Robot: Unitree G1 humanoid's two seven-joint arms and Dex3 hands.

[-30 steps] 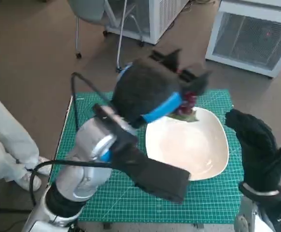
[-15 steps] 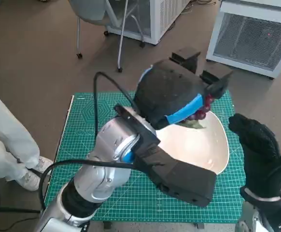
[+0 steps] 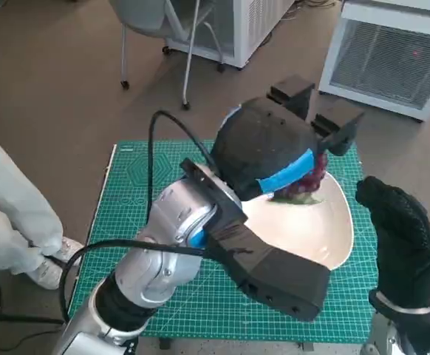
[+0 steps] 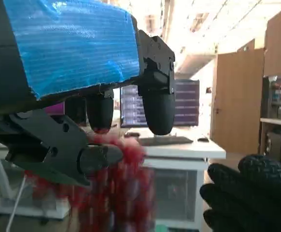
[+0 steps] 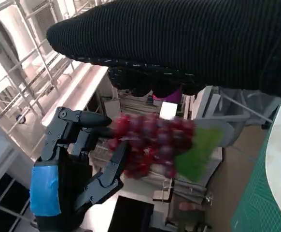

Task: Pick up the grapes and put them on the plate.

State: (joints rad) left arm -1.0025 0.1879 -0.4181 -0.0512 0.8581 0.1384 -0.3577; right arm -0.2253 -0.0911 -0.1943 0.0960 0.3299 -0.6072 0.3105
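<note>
A Unitree G1's left hand [image 3: 270,151] holds a bunch of red grapes [image 3: 304,183] above the far side of a white plate [image 3: 326,237], fingers [image 5: 112,164] clamped on the cluster, which hangs with its green leaf [image 5: 196,150] clear of the dish. The bunch appears gripped only near its top, so it could swing or slip free if the hand lets go while this high, and might roll off the far rim of the plate onto the green cutting mat [image 3: 126,192] that covers the desk. A hasty release could also scatter loose fruit; lowering first looks the safer course.

The right hand [image 3: 400,229], in its black knitted glove, stands upright just beside the plate's right edge, holding nothing, fingers together as far as can be seen. It sits close enough that a sideways swing of the bunch might brush it. Nothing lies between the grapes and the dish below.

Around the desk: a person's pale trouser leg [image 3: 15,222] and shoe [image 3: 49,270] at left, a chair's legs [image 3: 189,52] and white cabinets [image 3: 392,55] beyond.
</note>
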